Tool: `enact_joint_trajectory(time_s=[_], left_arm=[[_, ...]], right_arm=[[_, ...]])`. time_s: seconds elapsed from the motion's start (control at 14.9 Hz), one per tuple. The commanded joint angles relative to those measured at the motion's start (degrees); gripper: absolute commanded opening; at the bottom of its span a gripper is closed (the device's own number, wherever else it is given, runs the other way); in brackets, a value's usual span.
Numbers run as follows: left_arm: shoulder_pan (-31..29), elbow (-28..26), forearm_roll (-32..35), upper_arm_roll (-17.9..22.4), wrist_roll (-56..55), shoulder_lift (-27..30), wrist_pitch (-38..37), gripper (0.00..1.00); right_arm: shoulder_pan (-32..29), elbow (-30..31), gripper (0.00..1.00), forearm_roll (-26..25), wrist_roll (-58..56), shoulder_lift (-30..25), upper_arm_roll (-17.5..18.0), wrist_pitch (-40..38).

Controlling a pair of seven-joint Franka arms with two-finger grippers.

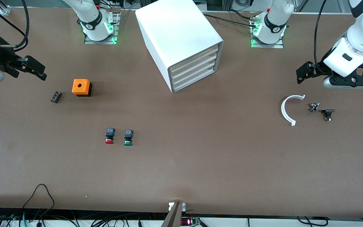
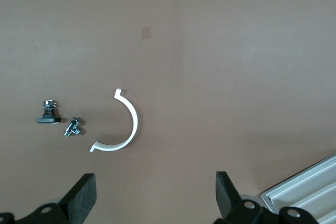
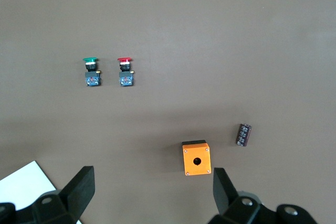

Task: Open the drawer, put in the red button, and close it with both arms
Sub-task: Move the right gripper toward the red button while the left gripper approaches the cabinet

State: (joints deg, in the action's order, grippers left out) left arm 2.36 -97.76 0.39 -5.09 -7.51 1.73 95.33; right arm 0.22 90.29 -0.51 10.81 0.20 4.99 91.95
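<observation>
Front view: red button (image 1: pixel 109 136) lengthwise, cap toward camera; both grippers' fingers spread.

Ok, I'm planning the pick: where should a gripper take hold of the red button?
The red button lies on its side, cap toward the front camera. Come straight down and close on the black blocky body's flat sides, probably safer than the round cap. The green button beside it leaves room.
</observation>
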Motion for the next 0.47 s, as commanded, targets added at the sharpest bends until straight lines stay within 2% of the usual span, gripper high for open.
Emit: enact_joint_trajectory(time_s=[0.0, 0.13, 0.4], left_arm=[[0.01, 1.70, 0.49, -0.01, 0.21, -0.76, -1.20, 1.00], [0.71, 2.14, 0.31, -0.27, 0.21, -1.20, -1.64, 1.00], [3.96, 1.79, -5.04, -2.28, 0.65, -3.48, -9.62, 1.00]], right_arm=[[-0.05, 0.05, 1.00, 0.16, 0.18, 0.59, 0.10, -1.07], [0.04, 1.46, 1.00, 0.24, -0.17, 1.20, 0.10, -1.16], [1.01, 2.35, 1.00, 0.42, -0.35, 5.05, 0.10, 0.51]])
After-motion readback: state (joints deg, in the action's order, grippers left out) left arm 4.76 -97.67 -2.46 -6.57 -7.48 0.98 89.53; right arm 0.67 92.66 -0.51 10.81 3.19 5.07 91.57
